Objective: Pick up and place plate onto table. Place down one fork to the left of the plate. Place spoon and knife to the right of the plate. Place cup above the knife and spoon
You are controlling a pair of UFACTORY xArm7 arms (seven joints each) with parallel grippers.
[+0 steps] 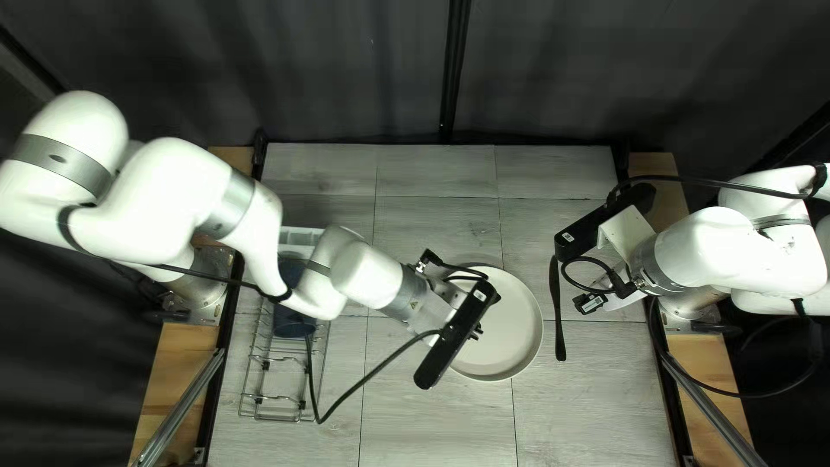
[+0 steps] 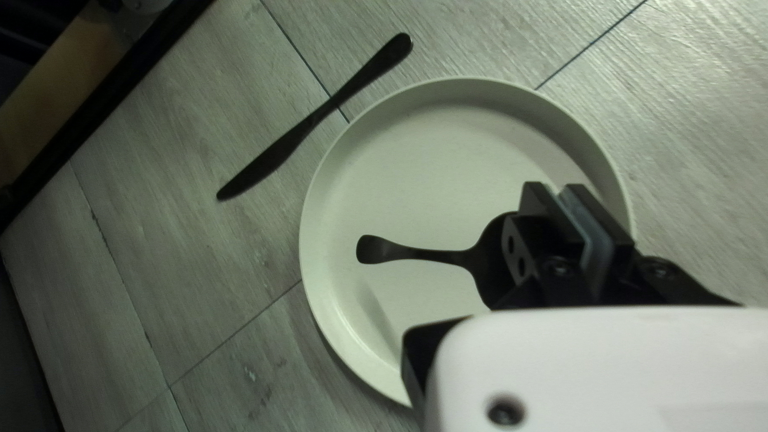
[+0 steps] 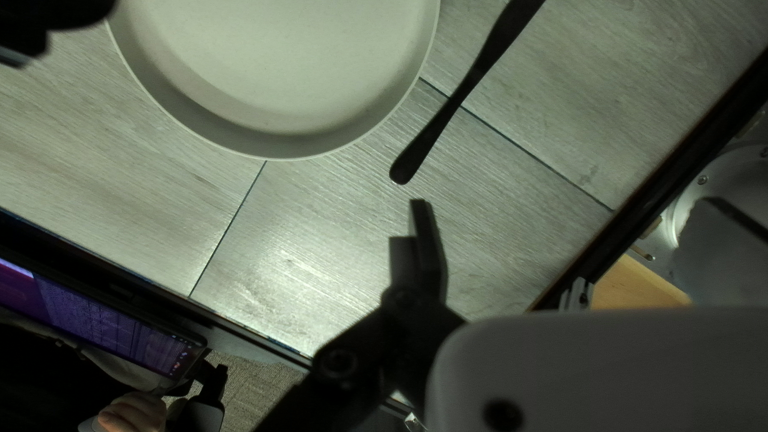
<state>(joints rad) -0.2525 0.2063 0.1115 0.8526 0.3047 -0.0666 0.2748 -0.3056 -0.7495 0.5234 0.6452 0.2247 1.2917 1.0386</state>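
Note:
My left gripper (image 1: 456, 335) hangs over the left part of the plate (image 1: 510, 346). In the left wrist view, the same gripper (image 2: 560, 192) is shut on the dark spoon (image 2: 428, 255) by its bowl, handle sticking out over the plate (image 2: 400, 176). The black knife (image 1: 558, 316) lies to the right of the plate on the table, not touching it. Beyond it to the right is my right gripper (image 1: 601, 227). In its wrist view, one finger of the right gripper (image 3: 428, 240) shows, swung outward, near the knife handle (image 3: 436, 132); the other is hidden. No fork is visible.
A wire rack (image 1: 259, 380) with dark blue items (image 1: 294, 318) stands at the table's left, partly under my left arm. Behind it is a white holder (image 1: 298, 238). The right wrist view shows a screen (image 3: 104, 320) and a person's hand (image 3: 132, 412) past the table edge.

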